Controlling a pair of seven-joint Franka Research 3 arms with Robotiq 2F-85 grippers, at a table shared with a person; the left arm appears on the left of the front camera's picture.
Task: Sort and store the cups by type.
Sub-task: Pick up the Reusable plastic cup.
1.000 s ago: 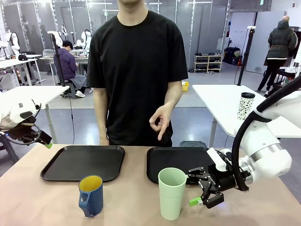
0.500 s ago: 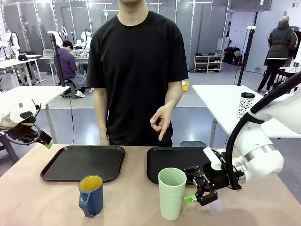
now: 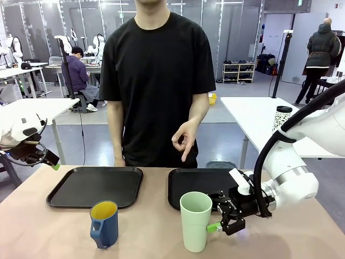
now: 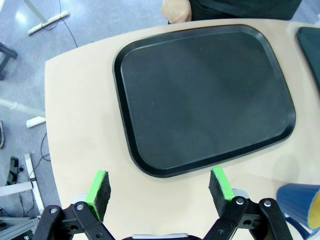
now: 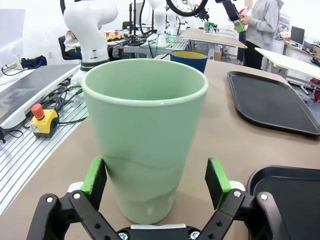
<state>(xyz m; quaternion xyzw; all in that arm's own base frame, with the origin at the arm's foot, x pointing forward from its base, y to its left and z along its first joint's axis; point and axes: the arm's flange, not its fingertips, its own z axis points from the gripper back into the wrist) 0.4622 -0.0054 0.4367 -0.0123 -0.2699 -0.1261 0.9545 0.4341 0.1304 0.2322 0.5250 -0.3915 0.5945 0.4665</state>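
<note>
The tall pale green tumbler [image 3: 195, 221] stands near the table's front edge, in front of the right black tray [image 3: 200, 186]. My right gripper [image 3: 216, 217] is open at the tumbler's right side. In the right wrist view the tumbler [image 5: 145, 130] stands upright between the green pads [image 5: 94, 176], which are apart from its lower wall. The dark blue mug [image 3: 104, 223] with a yellow inside stands to the left, handle towards me, in front of the left black tray [image 3: 96, 186]. My left gripper [image 3: 52, 163] hangs open over the table's left edge, and its own view [image 4: 160, 186] looks down on the left tray [image 4: 200, 95].
A person in a black shirt stands at the far side, one hand [image 3: 185, 139] held above the right tray, the other at the left tray's far rim [image 4: 176, 9]. A patterned lidded cup [image 3: 281, 121] stands on another table behind. The blue mug [image 5: 189, 57] stands left of the tumbler.
My right gripper has slid left along the table until its open fingers reach around the green tumbler. The left arm, the cups and the person have stayed put.
</note>
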